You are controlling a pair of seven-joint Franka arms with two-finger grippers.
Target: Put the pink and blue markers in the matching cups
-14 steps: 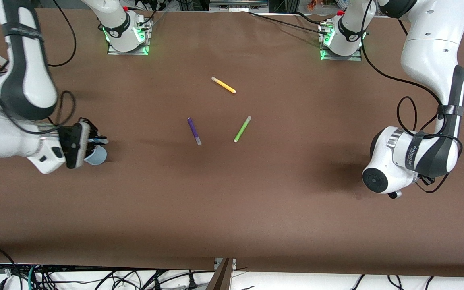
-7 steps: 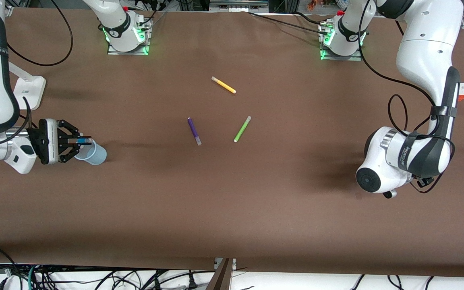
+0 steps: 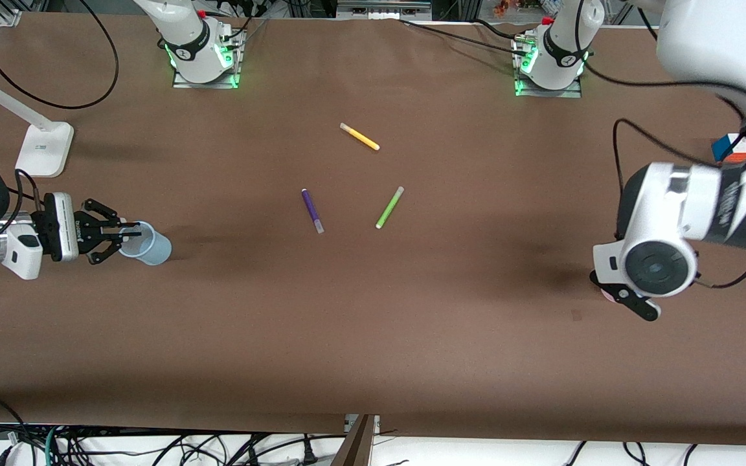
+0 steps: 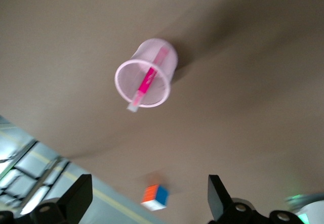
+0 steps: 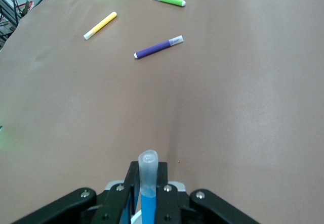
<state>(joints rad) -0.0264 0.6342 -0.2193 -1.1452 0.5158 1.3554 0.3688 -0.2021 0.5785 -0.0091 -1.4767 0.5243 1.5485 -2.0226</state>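
Observation:
The pale blue cup (image 3: 150, 244) stands near the right arm's end of the table. My right gripper (image 3: 128, 234) is at its rim, shut on the blue marker (image 5: 148, 169). The marker stands upright between the fingers, greyish cap up, with the cup's pale rim (image 5: 134, 217) just below. The pale pink cup (image 4: 147, 80) stands near the left arm's end of the table. The pink marker (image 4: 149, 78) leans inside it, cap over the rim. My left gripper (image 4: 148, 189) hangs open and empty above that cup. In the front view the left hand (image 3: 625, 299) hides most of the cup.
A yellow marker (image 3: 359, 136), a purple marker (image 3: 312, 210) and a lime-green marker (image 3: 390, 207) lie mid-table. A colour cube (image 3: 729, 147) sits near the edge at the left arm's end. A white stand foot (image 3: 43, 145) sits at the right arm's end.
The right gripper has drawn back a little toward the right arm's end, still holding the blue marker at the blue cup. The left arm has risen and swung above the pink cup.

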